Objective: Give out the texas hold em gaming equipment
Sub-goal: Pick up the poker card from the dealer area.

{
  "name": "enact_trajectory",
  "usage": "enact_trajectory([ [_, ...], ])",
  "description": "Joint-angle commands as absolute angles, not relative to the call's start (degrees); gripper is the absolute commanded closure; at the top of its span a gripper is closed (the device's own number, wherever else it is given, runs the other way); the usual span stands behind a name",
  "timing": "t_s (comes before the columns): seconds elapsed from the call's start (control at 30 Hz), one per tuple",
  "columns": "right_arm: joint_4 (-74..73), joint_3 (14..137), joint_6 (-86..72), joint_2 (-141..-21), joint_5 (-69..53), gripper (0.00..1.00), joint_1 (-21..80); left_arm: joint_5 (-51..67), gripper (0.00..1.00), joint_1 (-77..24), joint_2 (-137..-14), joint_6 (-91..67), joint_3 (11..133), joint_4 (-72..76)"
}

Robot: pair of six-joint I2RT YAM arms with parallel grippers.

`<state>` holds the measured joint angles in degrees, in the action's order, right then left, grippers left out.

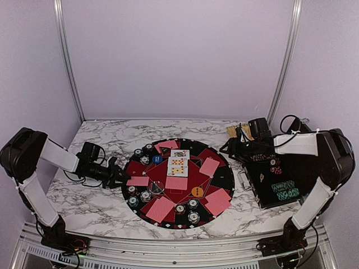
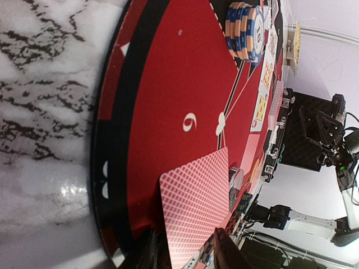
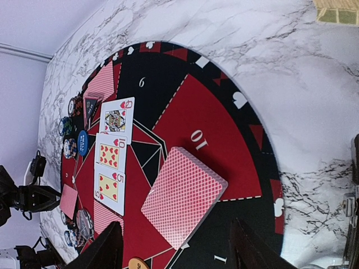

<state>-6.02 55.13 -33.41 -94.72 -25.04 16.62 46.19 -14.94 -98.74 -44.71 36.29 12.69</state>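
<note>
My left gripper (image 1: 122, 179) is at the round mat's (image 1: 221, 178) left edge, its fingers apart at one pink-red-backed playing card (image 2: 193, 207) that sticks out flat over the mat (image 2: 168, 84). My right gripper (image 3: 176, 252) hangs open above the mat's right side. The face-down deck (image 3: 184, 196) lies on the mat ahead of its spread fingers, untouched. A queen, ten (image 3: 109, 154) and five of hearts lie face up in the middle. Chip stacks (image 2: 247, 31) stand around the mat. A blue button (image 3: 82, 142) and an orange button (image 1: 196, 191) lie flat on it.
A black case (image 1: 280, 179) holding more chips stands open to the right of the mat. A pale yellow object (image 1: 235, 131) lies at the back right. Several face-down cards (image 1: 160, 208) lie around the mat. White walls close the marble table (image 1: 95, 204) on three sides.
</note>
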Motion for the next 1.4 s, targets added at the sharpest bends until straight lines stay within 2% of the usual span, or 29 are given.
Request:
enact_trajectory([
  [0.0, -4.5, 54.8, -33.8, -94.5, -25.5, 0.37, 17.2, 44.8, 0.64, -15.8, -102.2, -44.8, 35.8, 9.6],
  [0.53, -4.4, 54.2, -33.6, -94.5, -25.3, 0.37, 17.2, 44.4, 0.70, -16.5, -104.3, -45.0, 37.2, 9.8],
  [1.0, -4.0, 53.2, -33.8, -94.2, -25.3, 0.37, 17.3, 44.7, 0.84, -16.4, -106.5, -46.2, 39.0, 10.7],
  [1.23, -4.0, 53.0, -33.8, -93.7, -25.2, 0.38, 17.3, 46.6, 1.00, -15.6, -107.8, -47.7, 40.9, 12.3],
  [1.37, -4.4, 53.0, -33.8, -93.3, -24.9, 0.38, 17.3, 48.4, 1.00, -15.1, -107.6, -49.0, 42.1, 13.8],
])
